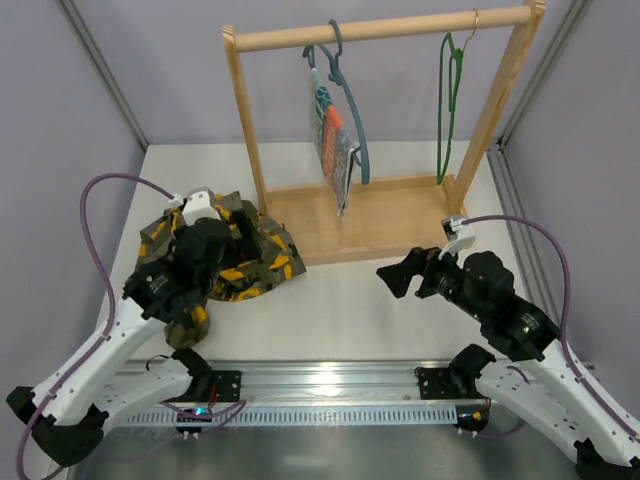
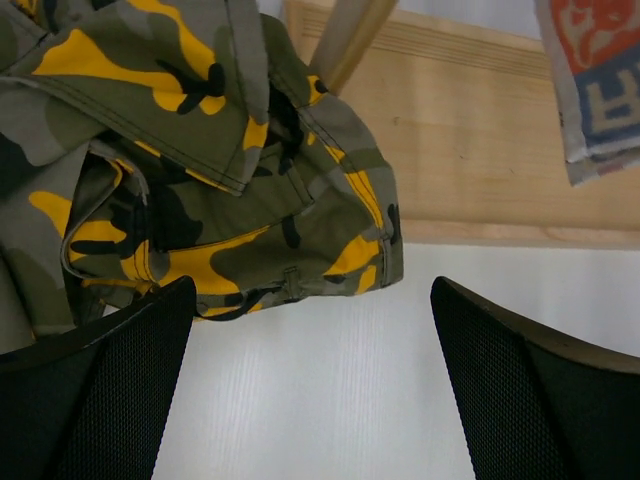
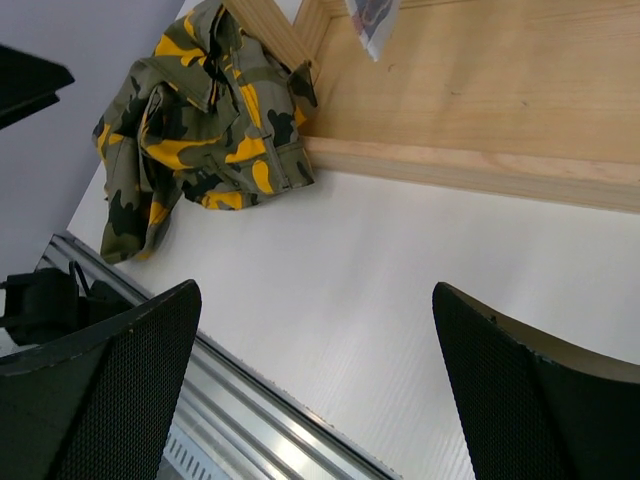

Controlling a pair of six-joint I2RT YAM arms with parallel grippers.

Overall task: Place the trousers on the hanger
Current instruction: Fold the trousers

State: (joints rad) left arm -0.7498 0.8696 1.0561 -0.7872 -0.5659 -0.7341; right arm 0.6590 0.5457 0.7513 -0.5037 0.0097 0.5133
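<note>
Trousers (image 1: 262,262) lay bunched near the desk's (image 1: 350,300) left edge, hanger (image 1: 449,110) well apart. Left end effector (image 2: 310,390) and right end effector (image 3: 315,390) stood wide, empty. Likely fault: grabbing several layers.

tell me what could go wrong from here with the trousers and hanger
The trousers lie in a crumpled heap against the rack post; the open left gripper may pinch just one fold, or drag cloth round the post. The hanger hangs by a slim hook at the right end of the rail, so the open right gripper could knock it swinging or off.
</note>
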